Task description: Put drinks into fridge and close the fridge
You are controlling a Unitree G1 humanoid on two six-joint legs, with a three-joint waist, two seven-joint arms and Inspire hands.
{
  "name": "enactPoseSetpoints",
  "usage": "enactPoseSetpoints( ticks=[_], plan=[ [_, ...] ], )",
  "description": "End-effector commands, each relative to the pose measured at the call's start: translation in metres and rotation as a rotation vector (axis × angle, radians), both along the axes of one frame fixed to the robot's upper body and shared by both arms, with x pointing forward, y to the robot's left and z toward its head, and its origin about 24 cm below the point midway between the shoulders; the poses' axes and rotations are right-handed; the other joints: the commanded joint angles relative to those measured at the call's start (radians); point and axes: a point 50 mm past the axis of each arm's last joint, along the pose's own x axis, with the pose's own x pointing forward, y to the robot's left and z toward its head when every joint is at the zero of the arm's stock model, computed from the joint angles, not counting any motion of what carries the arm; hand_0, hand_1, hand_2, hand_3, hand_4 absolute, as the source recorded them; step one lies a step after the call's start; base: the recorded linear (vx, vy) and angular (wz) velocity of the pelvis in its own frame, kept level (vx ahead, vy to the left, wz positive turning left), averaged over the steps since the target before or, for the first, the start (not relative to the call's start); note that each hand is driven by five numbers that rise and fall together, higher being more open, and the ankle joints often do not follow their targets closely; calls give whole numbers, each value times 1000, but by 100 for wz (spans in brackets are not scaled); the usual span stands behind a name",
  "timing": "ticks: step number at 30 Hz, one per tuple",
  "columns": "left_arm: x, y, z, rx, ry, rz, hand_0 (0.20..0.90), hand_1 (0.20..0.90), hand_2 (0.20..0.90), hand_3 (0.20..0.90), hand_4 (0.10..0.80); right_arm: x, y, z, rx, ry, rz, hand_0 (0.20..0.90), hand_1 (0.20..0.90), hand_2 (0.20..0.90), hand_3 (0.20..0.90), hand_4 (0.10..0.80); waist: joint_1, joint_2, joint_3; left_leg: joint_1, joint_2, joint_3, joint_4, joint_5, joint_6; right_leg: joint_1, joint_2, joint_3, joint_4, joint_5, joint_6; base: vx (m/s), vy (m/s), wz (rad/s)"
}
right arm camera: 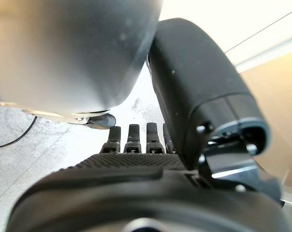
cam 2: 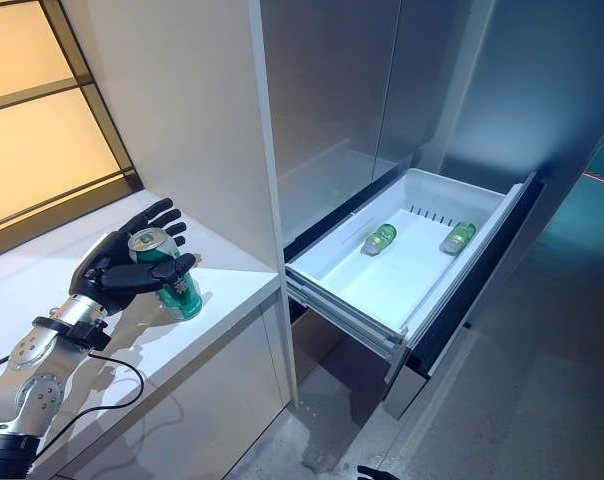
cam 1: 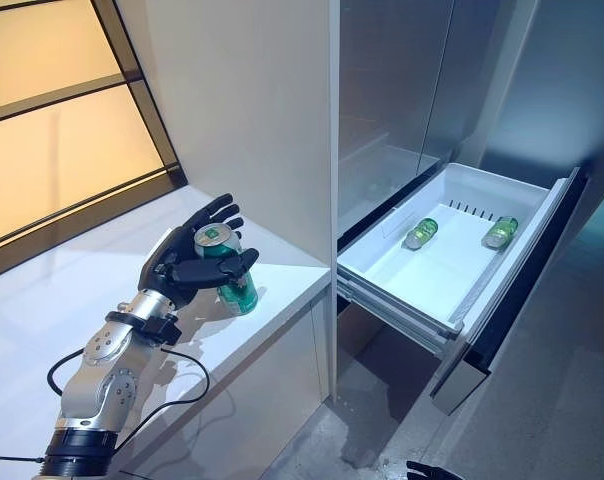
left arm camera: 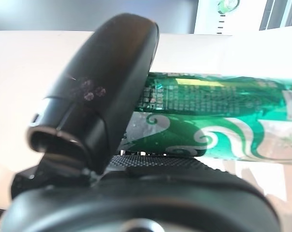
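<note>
My left hand (cam 1: pixel 177 262) is open around a green can (cam 1: pixel 234 285), thumb across its front and fingers behind it. The can is upright, slightly tilted, at or just above the white counter (cam 1: pixel 42 310) near its front edge. The left wrist view shows the thumb (left arm camera: pixel 107 82) lying over the can (left arm camera: pixel 209 111). To the right, the fridge's white drawer (cam 1: pixel 402 290) is pulled out, and green cans (cam 1: pixel 420 233) (cam 1: pixel 500 232) lie on their sides at its back. My right hand (right arm camera: pixel 136 169) hangs low over the floor, fingers (right arm camera: pixel 136 140) straight, holding nothing.
A tall white panel (cam 1: pixel 252 100) stands between the counter and the fridge. The fridge's upper doors (cam 1: pixel 402 90) are shut. A window (cam 1: pixel 52 120) runs along the counter's back left. The drawer's dark front (cam 1: pixel 512 300) juts out over grey floor (cam 1: pixel 562 400).
</note>
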Motion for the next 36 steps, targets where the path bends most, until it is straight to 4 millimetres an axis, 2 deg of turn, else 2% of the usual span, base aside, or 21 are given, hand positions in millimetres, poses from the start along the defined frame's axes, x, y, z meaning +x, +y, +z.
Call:
enactPoseSetpoints(
  ticks=[1,11,12,13,14,17,25,29,32,36],
  plan=[
    [21,0,67,52,-267,-18,900,900,900,900,800,-2,-7,1,-9,14,16,900,900,900,900,800,-14,-11,-9,-22,-51,21,29,-67,24,0,20,39,93,-137,53,10,4,-4],
    [21,0,65,52,-260,-24,900,900,900,900,800,-2,-7,1,-10,16,10,900,900,900,900,800,-16,-11,-10,-22,-50,25,29,-67,24,0,20,41,92,-136,53,2,1,-1],
    [21,-1,66,51,-262,-26,846,846,846,837,737,-2,-7,1,-10,16,10,900,900,900,900,800,-16,-11,-10,-22,-51,25,29,-67,24,-1,20,41,93,-136,53,0,0,0],
    [21,-1,67,50,-265,-27,629,629,629,584,484,-2,-7,1,-10,16,9,900,900,900,900,800,-15,-11,-10,-23,-51,25,29,-67,24,-1,20,41,93,-136,53,0,0,0],
    [21,-1,67,50,-265,-28,629,629,629,584,484,-2,-7,1,-10,16,9,900,900,900,900,800,-16,-11,-10,-23,-51,25,30,-67,24,-1,20,42,93,-136,53,0,0,0],
    [22,-2,68,50,-269,-34,300,300,300,200,100,-2,-7,1,-9,14,7,900,900,900,900,800,-17,-11,-9,-23,-51,26,31,-69,25,-2,20,42,95,-136,53,0,0,0],
    [21,-4,69,30,-281,-54,300,300,300,200,100,-2,-7,1,-10,13,8,900,900,900,900,800,-19,-11,-10,-22,-50,30,31,-70,25,-1,20,44,93,-136,54,3,1,-4],
    [21,-10,77,-49,-316,-111,300,300,300,200,100,1,-7,2,-4,-9,7,900,900,900,900,800,-19,-12,-11,-23,-51,29,32,-70,25,-2,20,45,92,-135,54,1,1,-2],
    [16,-20,89,-120,-377,-200,300,300,300,200,100,15,-5,6,-1,-92,33,900,900,900,900,800,-18,-14,-11,-21,-50,28,30,-69,25,-1,20,43,93,-135,53,0,0,0],
    [7,-36,104,-180,-475,-331,300,300,300,200,100,50,8,19,-18,-276,209,900,900,900,900,800,-18,-18,-11,-24,-49,23,28,-67,25,-3,18,41,94,-134,53,0,0,0]
  ],
)
